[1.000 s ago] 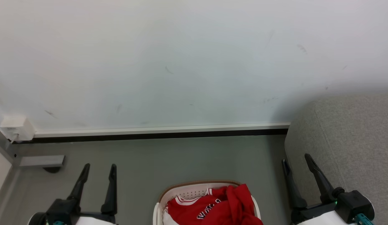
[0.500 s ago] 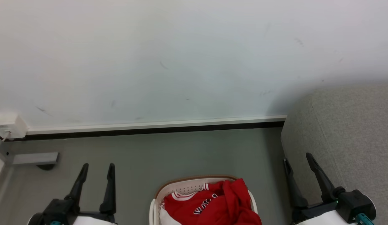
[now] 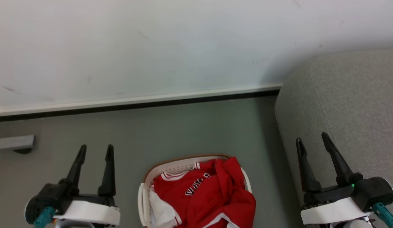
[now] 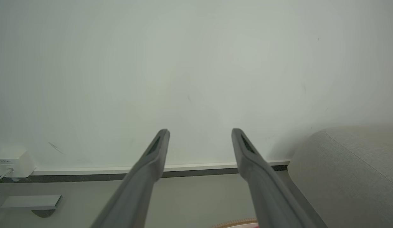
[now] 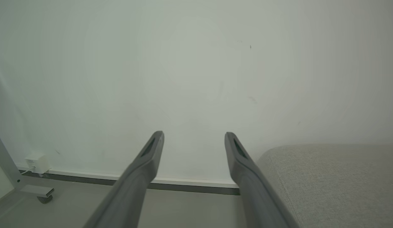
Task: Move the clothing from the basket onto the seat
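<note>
Fingers: spread wide on both grippers; nothing is held
Left gripper: left of basket
Right gripper: seen against seat
Clothing: heaped in basket; seat stands to its right

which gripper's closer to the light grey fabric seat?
Right. The right gripper is by the side of the light grey fabric seat; the left gripper is left of the cream perforated basket, over grey floor.
</note>
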{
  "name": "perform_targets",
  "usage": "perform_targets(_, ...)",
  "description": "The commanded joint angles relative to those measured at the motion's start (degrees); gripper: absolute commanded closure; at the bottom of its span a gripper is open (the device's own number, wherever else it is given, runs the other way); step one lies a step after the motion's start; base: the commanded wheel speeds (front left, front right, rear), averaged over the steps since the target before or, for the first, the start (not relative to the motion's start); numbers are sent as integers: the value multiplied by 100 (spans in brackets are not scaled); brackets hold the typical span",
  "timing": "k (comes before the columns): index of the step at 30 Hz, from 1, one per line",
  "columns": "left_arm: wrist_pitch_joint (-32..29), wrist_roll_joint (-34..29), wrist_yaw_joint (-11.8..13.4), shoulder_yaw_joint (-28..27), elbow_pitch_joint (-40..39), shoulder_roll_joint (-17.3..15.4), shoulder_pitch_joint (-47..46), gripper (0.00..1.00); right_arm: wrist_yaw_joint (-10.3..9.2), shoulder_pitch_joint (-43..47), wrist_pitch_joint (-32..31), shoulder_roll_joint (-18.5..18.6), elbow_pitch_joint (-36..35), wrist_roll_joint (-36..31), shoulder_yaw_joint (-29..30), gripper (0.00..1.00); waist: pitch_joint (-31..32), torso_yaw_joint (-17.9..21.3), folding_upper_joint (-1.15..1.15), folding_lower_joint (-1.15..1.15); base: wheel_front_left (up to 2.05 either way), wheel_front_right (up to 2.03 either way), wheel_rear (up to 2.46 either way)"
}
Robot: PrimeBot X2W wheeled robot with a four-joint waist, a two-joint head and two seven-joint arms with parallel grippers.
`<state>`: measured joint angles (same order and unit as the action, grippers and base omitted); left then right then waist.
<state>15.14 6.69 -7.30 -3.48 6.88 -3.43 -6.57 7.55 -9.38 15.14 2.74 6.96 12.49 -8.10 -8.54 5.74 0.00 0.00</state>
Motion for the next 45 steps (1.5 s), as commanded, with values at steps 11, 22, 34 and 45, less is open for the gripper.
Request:
perform_targets(11, 2, 421, -12, 817, 344, -797, -733, 0, -12, -409, 2, 25, -548, -50, 135, 0, -1317, 661, 0, 0, 0, 0, 0)
perform_targets(22, 2, 916, -13, 1855, 1300, -1530, -1543, 0, -12, -842, 2, 20, -1097, 240, 175, 0, -2347, 1059, 0, 0, 0, 0, 0)
perform_targets(34, -231, 1485, -14, 3728, 2639, -2331, -2655, 0, -12, -1276, 2, 18, -1824, 617, 174, 0, -3312, 1489, 0, 0, 0, 0, 0)
perform_targets(45, -753, 1456, -14, 5219, 3562, -2692, -3589, 0, -12, -1304, 2, 18, -2418, 958, 25, 0, -3908, 1916, 0, 0, 0, 0, 0)
